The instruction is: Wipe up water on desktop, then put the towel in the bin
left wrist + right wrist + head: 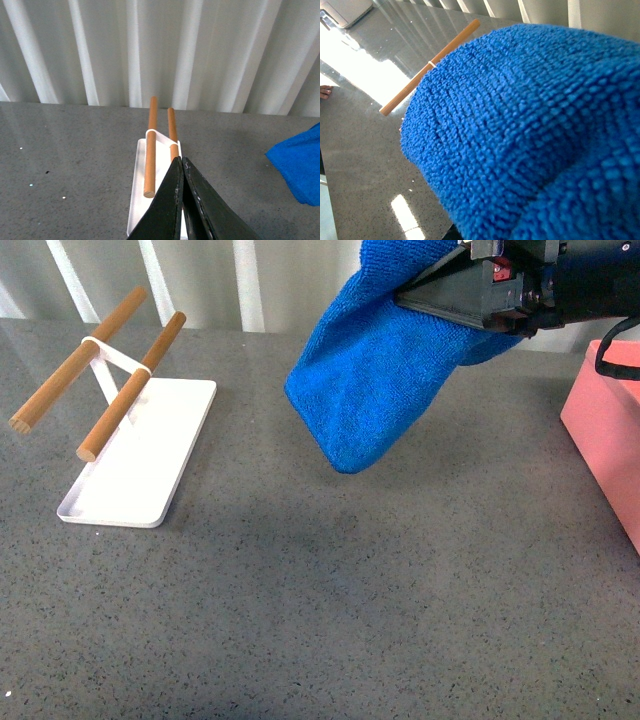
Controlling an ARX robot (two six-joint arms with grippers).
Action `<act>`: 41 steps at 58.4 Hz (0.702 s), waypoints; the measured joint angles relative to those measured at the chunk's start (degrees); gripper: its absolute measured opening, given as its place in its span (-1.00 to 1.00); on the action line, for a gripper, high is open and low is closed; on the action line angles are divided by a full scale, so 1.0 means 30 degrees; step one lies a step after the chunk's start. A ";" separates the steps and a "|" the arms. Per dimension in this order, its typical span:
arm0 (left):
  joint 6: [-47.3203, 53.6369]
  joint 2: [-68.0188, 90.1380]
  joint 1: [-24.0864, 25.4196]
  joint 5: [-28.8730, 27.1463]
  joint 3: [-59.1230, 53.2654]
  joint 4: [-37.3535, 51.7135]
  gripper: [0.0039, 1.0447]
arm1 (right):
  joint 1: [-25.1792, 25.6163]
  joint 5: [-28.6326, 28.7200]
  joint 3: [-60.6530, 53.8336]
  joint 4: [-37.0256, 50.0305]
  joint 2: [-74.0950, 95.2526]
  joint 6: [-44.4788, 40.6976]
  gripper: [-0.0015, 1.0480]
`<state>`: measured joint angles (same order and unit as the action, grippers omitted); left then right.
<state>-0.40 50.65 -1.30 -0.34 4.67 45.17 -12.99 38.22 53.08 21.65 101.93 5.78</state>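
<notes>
Blue, fluffy and thick, the bright microfibre towel (375, 380) hangs in the air above the large dark grey, speckled, stone-like desktop (330, 600). It is clear of the surface, and its rounded lower end droops toward the middle of the table. The right gripper (425, 298), a black wedge-shaped pincer reaching in from the upper right of the front view, is clenched on the towel's upper part, with the cloth bunched over and around its fingers. At the right edge of that view stands the salmon-pink rectangular bin (605, 435) with smooth straight walls; the towel hangs apart from it, and bare desktop shows between them. Well to the left lies the flat white rectangular tray (150, 465), with two round brown wooden rods (125, 390) slanting above it on a white frame. The right wrist view is filled more than half by the towel's looped pile, with one rod showing past it. In the left wrist view the left gripper (181, 167) points toward the tray, its two black fingers pressed together at the tips with nothing between them. The towel's edge shows off to one side there, well apart from this gripper.
</notes>
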 joint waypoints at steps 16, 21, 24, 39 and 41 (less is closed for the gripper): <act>-0.0007 -0.2463 0.0393 0.0080 -0.1107 -0.1224 -0.93 | 0.0000 -0.0153 0.0000 -0.0066 -0.0095 0.0000 -0.90; -0.0007 -0.3949 0.0393 0.0080 -0.1115 -0.2448 -0.93 | 0.0000 -0.0160 0.0000 -0.0066 -0.0124 0.0000 -0.90; -0.0007 -0.4473 0.0393 0.0080 -0.1115 -0.2936 -0.93 | 0.0000 -0.0168 0.0000 -0.0066 -0.0124 0.0000 -0.90; 0.0000 -0.7235 0.0393 0.0080 -0.1129 -0.5501 -0.93 | 0.0036 -0.0226 0.0000 -0.0189 -0.0124 -0.0073 -0.90; 0.0000 -0.7577 0.0393 0.0087 -0.1129 -0.5799 -0.93 | 0.0036 -0.0226 0.0000 -0.0197 -0.0131 -0.0080 -0.90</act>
<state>-0.40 27.92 -0.12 -0.08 1.28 27.77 -12.88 37.54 53.08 21.06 101.54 5.54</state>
